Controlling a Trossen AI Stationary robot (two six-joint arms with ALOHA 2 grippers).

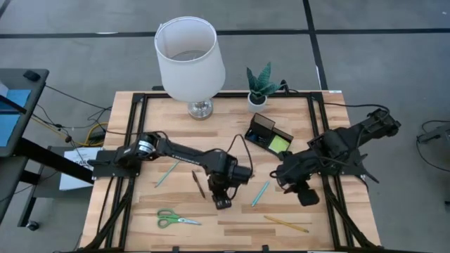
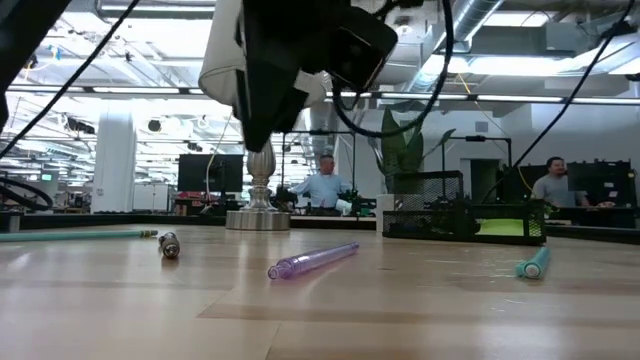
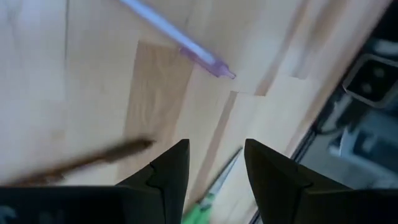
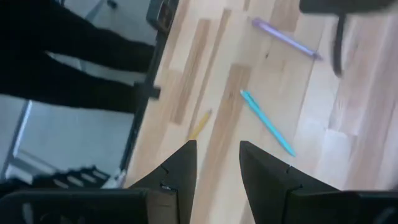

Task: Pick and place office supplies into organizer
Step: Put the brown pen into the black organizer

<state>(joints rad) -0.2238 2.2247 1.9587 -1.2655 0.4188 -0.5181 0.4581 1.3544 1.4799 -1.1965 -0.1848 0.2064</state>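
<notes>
now the left gripper (image 1: 223, 203) hovers with fingers parted and empty above the slim translucent purple pen (image 2: 313, 260) lying flat mid-table, well short of the black organizer (image 1: 267, 135); the right gripper (image 1: 307, 196) waits open beside a teal pen (image 1: 260, 193)

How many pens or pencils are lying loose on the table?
5: a teal pen left, a brown one beside the left claw, purple under it, teal mid-table, yellow pencil at the front. Others may be hidden.

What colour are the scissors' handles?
Green. The scissors show best in the high view, lying near the table's front edge.
</notes>
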